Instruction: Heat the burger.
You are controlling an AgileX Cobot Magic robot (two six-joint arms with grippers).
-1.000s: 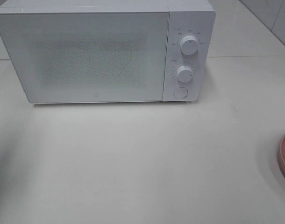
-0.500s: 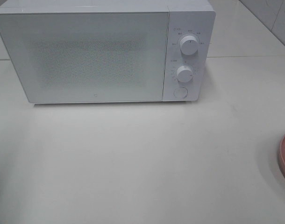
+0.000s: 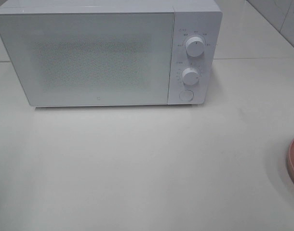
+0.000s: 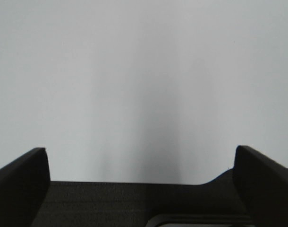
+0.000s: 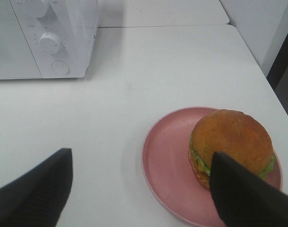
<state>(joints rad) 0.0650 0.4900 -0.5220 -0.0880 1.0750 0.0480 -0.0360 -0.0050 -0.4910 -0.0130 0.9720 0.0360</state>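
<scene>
Hovering released, both tools (image 5: pixel 141 189) (image 4: pixel 141 182) — burger (image 5: pixel 231 146) (plate's (image 5: pixel 165 165) far side) near table edge.

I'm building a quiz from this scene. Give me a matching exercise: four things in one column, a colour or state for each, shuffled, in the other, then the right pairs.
Things:
1. microwave door
2. plate
3. burger
4. right gripper

Colour or state:
A. pink
B. open, holding nothing
C. shut
D. resting on the plate, bun on top, lettuce at the edge

Pairs: 1-C, 2-A, 3-D, 4-B
</scene>
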